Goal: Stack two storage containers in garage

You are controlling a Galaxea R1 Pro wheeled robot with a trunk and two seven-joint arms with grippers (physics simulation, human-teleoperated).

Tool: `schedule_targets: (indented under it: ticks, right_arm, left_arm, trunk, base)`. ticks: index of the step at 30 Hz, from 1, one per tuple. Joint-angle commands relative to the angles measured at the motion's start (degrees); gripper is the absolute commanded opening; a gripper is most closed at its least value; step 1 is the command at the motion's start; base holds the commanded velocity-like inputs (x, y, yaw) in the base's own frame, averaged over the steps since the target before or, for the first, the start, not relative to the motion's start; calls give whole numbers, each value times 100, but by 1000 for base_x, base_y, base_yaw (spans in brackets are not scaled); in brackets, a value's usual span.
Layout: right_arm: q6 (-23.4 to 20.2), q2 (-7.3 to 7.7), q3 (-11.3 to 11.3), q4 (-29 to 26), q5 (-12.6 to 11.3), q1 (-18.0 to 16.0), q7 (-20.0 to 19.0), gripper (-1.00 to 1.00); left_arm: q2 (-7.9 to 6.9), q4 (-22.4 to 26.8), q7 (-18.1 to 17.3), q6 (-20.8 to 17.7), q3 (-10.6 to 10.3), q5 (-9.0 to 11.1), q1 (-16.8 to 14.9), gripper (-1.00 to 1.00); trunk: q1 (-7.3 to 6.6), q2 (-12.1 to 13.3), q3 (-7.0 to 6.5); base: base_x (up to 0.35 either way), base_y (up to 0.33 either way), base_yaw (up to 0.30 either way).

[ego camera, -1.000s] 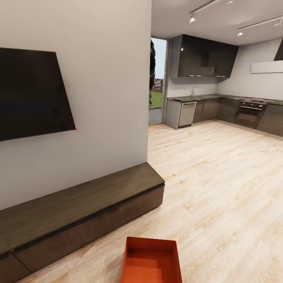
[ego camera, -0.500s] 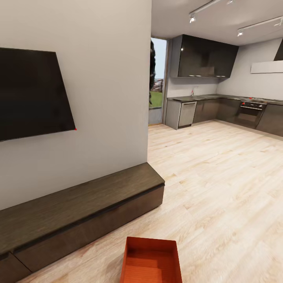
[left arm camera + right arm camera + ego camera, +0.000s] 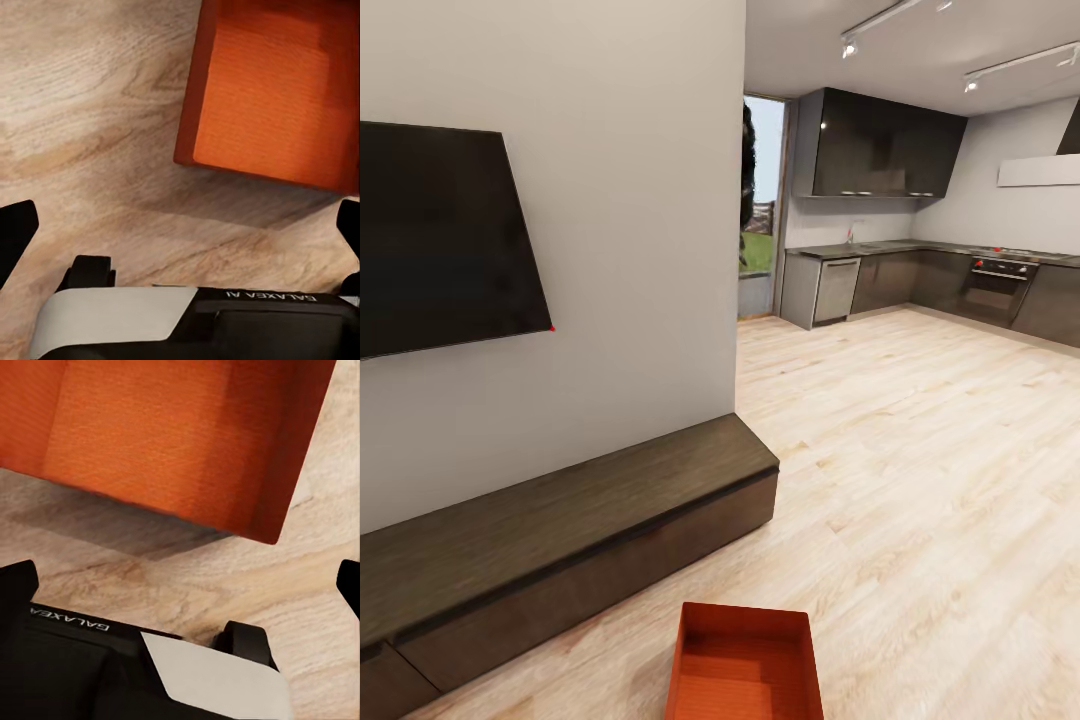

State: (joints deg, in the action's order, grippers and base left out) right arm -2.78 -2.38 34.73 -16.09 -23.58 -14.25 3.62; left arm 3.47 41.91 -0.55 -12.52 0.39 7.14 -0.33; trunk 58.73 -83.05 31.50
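Observation:
One orange-red storage container [image 3: 744, 665], open-topped with a ribbed bottom, lies on the light wood-plank floor of the living room at the lower middle of the head view, close in front of me. The left wrist view catches the same container [image 3: 277, 90], with my left gripper [image 3: 180, 225] open above bare planks short of its near wall. The container [image 3: 172, 435] also appears in the right wrist view. My right gripper [image 3: 184, 577] is open there too, fingers spread wide with nothing between them.
A long low dark-wood bench [image 3: 560, 530] runs along the white wall at left under a black TV [image 3: 440, 235]. Open plank floor [image 3: 920, 480] leads to a dark-cabinet kitchen [image 3: 920, 270] at the back right. Bare plank floor [image 3: 187, 322] lies under the grippers.

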Motion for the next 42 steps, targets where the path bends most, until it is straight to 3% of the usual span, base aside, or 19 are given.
schedule_targets:
  ticks: [1, 3, 5, 6, 7, 10, 11, 19, 21, 23, 24, 27, 29, 34, 42]
  right_arm:
    - [-71, -7, 39, -22, -51, -122, 43, 100]
    - [-102, -23, 21, -22, -57, -254, 52, 100]
    - [-137, -47, -18, 10, -68, -490, 104, 100]
    - [-150, -180, -47, 91, -73, -710, 167, 100]
    - [-153, -519, -70, 467, -77, -1144, 222, 100]
    - [-152, -728, -110, 800, -103, -1432, 242, 100]
    - [-152, -762, -280, 1024, -256, -1643, 328, 100]
    - [87, -762, -366, 1096, -355, -1721, 427, 100]
    - [175, -737, -370, 1093, -356, -1721, 428, 100]
    - [260, -574, -381, 1082, -413, -1721, 432, 100]
    - [276, -534, -391, 1079, -451, -1721, 431, 100]
    - [394, -385, -483, 1062, -715, -1721, 435, 100]
    - [589, -291, -566, 1051, -1043, -1721, 480, 100]
    - [705, -256, -613, 1054, -1231, -1721, 628, 100]
    - [721, -270, -564, 1047, -1193, -1721, 652, 100]
  left_arm:
    - [2, 122, 0, -199, 5, 78, -22, 100]
    - [11, 135, 4, -301, 8, 87, -88, 100]
    - [42, -80, 8, -407, 11, 83, -424, 100]
    - [129, -573, 10, -445, 12, 73, -925, 100]
    - [361, -1466, 20, -381, 13, 58, -1742, 100]
    - [455, -1872, 25, -251, 13, 53, -2116, 100]
    - [557, -2130, 89, -167, 13, 51, -2396, 100]
    - [618, -2233, 286, -118, -1, 22, -2812, 100]
    - [616, -2229, 289, -100, -10, -83, -2826, 100]
    - [613, -2186, 294, -13, -18, -457, -2836, 100]
    - [612, -2171, 296, 11, -19, -535, -2838, 100]
    - [617, -2137, 304, 130, -16, -736, -2854, 100]
    - [653, -2144, 308, 346, -9, -819, -2878, 100]
    - [653, -2213, 305, 457, -6, -877, -2900, 100]
    - [653, -2338, 251, 478, -19, -933, -2893, 100]
  trunk:
    - [0, -3, 6]
    - [0, -3, 6]
    - [0, -3, 6]
    - [0, -3, 6]
    - [0, -3, 6]
    - [0, -3, 6]
    - [0, -3, 6]
    - [0, -3, 6]
    - [0, -3, 6]
    - [0, -3, 6]
    - [0, -3, 6]
    - [0, -3, 6]
    - [0, -3, 6]
    - [0, -3, 6]
    - [0, -3, 6]
  base:
    - [0, 0, 0]
    - [0, 0, 0]
    - [0, 0, 0]
    - [0, 0, 0]
    - [0, 0, 0]
    - [0, 0, 0]
    - [0, 0, 0]
    - [0, 0, 0]
    - [0, 0, 0]
    - [0, 0, 0]
    - [0, 0, 0]
    - [0, 0, 0]
    - [0, 0, 0]
    - [0, 0, 0]
    - [0, 0, 0]
